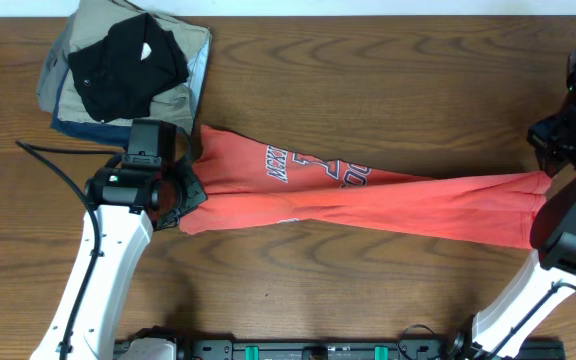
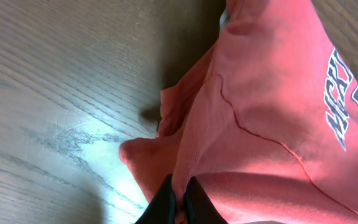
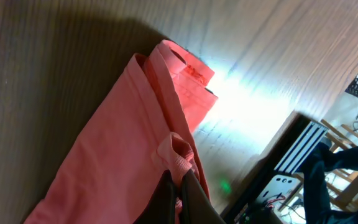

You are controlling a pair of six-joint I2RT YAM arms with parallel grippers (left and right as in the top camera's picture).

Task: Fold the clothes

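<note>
Shirt (image 1: 388,200), coral red, is stretched in a long twisted band over the tabletop (image 1: 368,80), just right of and below the stack of folded garments (image 1: 128,65). Left tool (image 2: 179,198) is clamped on the shirt end nearest the stack. Right tool (image 3: 180,186) is clamped on the far end.

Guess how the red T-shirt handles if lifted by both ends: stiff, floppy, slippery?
Likely floppy: the red T-shirt lies bunched into a narrow band between the left hand and right hand, so its middle would probably sag. Probably light: each hand pinches only a thin fold. Slipping seems unlikely; the fabric creases at each pinch.
</note>
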